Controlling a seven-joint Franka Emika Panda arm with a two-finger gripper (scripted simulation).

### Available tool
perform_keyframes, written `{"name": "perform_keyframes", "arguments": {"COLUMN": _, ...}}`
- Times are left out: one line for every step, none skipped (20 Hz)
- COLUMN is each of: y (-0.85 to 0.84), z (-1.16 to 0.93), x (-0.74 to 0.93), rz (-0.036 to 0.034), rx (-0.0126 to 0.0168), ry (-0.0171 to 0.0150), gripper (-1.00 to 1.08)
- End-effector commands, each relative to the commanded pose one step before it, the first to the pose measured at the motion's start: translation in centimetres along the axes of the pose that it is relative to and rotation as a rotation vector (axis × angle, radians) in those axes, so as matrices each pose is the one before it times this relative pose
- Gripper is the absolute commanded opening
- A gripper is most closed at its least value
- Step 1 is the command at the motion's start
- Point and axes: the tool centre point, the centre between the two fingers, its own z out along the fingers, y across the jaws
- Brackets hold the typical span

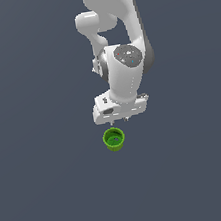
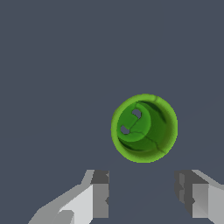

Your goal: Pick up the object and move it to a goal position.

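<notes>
The object is a small bright green round cup (image 1: 114, 139) with a darker inside, standing upright on the dark grey floor. In the exterior view it sits just below my white gripper (image 1: 118, 121), apart from it. In the wrist view the cup (image 2: 144, 128) shows from above, its open mouth facing the camera, and lies beyond my gripper (image 2: 142, 192). The two fingers (image 2: 99, 194) are spread wide with an empty gap between them. Nothing is held. No goal marker shows.
The white arm (image 1: 121, 40) rises behind the gripper toward the exterior view's top. A plain dark grey floor (image 1: 41, 169) surrounds the cup on every side.
</notes>
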Motion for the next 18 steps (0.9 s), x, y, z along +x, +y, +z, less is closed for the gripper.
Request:
{"name": "perform_keyframes", "arguments": {"y": -0.361, "z": 0.869, "x": -0.301, "rz": -0.05587, "rx": -0.0413, "ry": -0.03131, "gripper": 0.28}}
{"name": "perform_keyframes", "arguments": {"y": -0.154, "z": 0.374, "x": -0.114, "rz": -0.02513, "rx": -0.01922, "ry": -0.01415, "gripper": 0.28}}
{"name": "perform_keyframes", "arguments": {"y": -0.159, "z": 0.385, "x": -0.11, "rz": -0.02645, "rx": -0.02053, "ry": -0.01493, "gripper": 0.28}}
{"name": "perform_keyframes", "arguments": {"y": -0.164, "z": 0.39, "x": -0.102, "rz": -0.02751, "rx": -0.02168, "ry": -0.01557, "gripper": 0.28}}
{"name": "perform_keyframes", "arguments": {"y": -0.161, "z": 0.378, "x": -0.09, "rz": -0.0275, "rx": -0.02203, "ry": -0.01561, "gripper": 0.28}}
{"name": "perform_keyframes", "arguments": {"y": -0.157, "z": 0.365, "x": -0.078, "rz": -0.02736, "rx": -0.02228, "ry": -0.01558, "gripper": 0.28}}
{"name": "perform_keyframes", "arguments": {"y": -0.152, "z": 0.351, "x": -0.066, "rz": -0.02721, "rx": -0.02253, "ry": -0.01555, "gripper": 0.28}}
{"name": "perform_keyframes", "arguments": {"y": -0.147, "z": 0.337, "x": -0.054, "rz": -0.02704, "rx": -0.02278, "ry": -0.01553, "gripper": 0.28}}
{"name": "perform_keyframes", "arguments": {"y": -0.141, "z": 0.322, "x": -0.043, "rz": -0.02688, "rx": -0.02303, "ry": -0.0155, "gripper": 0.28}}
{"name": "perform_keyframes", "arguments": {"y": -0.135, "z": 0.307, "x": -0.032, "rz": -0.02671, "rx": -0.02329, "ry": -0.01548, "gripper": 0.28}}
{"name": "perform_keyframes", "arguments": {"y": -0.128, "z": 0.292, "x": -0.021, "rz": -0.02653, "rx": -0.02354, "ry": -0.01546, "gripper": 0.28}}
{"name": "perform_keyframes", "arguments": {"y": -0.121, "z": 0.277, "x": -0.01, "rz": -0.02634, "rx": -0.0238, "ry": -0.01545, "gripper": 0.28}}
{"name": "perform_keyframes", "arguments": {"y": -0.113, "z": 0.261, "x": 0.0, "rz": -0.02615, "rx": -0.02406, "ry": -0.01544, "gripper": 0.28}}
{"name": "perform_keyframes", "arguments": {"y": -0.104, "z": 0.245, "x": 0.01, "rz": -0.02595, "rx": -0.02432, "ry": -0.01543, "gripper": 0.28}}
{"name": "perform_keyframes", "arguments": {"y": -0.095, "z": 0.229, "x": 0.019, "rz": -0.02574, "rx": -0.02457, "ry": -0.01542, "gripper": 0.28}}
{"name": "perform_keyframes", "arguments": {"y": -0.086, "z": 0.213, "x": 0.028, "rz": -0.02552, "rx": -0.02484, "ry": -0.01542, "gripper": 0.28}}
{"name": "perform_keyframes", "arguments": {"y": -0.076, "z": 0.196, "x": 0.037, "rz": -0.0253, "rx": -0.0251, "ry": -0.01542, "gripper": 0.28}}
{"name": "perform_keyframes", "arguments": {"y": -0.065, "z": 0.18, "x": 0.045, "rz": -0.02507, "rx": -0.02536, "ry": -0.01542, "gripper": 0.28}}
